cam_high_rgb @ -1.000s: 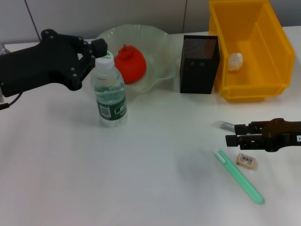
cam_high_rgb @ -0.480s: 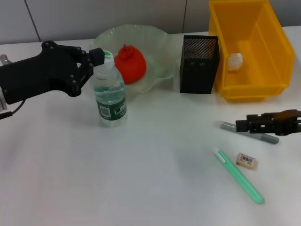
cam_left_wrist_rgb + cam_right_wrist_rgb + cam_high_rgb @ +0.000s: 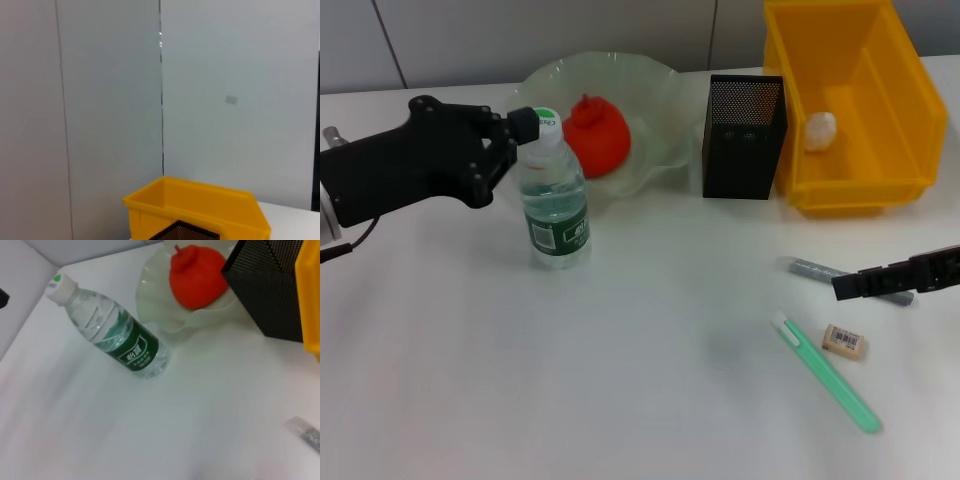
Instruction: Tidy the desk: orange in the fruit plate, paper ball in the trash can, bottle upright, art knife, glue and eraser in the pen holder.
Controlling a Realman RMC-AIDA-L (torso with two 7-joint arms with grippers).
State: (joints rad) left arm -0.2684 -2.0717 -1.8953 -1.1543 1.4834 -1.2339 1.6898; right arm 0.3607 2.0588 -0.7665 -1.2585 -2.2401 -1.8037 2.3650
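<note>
Nearest the camera in head view: green art knife (image 3: pixel 827 372) lying flat on the white table (image 3: pixel 620 400), eraser (image 3: pixel 844 341) just beside it, both on the near side of the right gripper (image 3: pixel 850 285). The grey glue stick (image 3: pixel 840 277) lies partly under the right gripper's tip, its middle hidden. Right gripper's arm is cut off at the frame edge; can't tell whether its fingers are released or clenched.

Bottle (image 3: pixel 553 192) stands upright, cap just beside the left gripper (image 3: pixel 520 128); contact unclear, grip state can't tell.

Farther back: orange (image 3: pixel 596 134) sits in the fruit plate (image 3: pixel 655 85), pen holder (image 3: pixel 744 136) beside it, then the trash can (image 3: pixel 860 180) with the paper ball (image 3: pixel 820 130) inside.

Right wrist view shows the bottle label; left wrist view shows only the wall, trash can rim and mesh edge.
</note>
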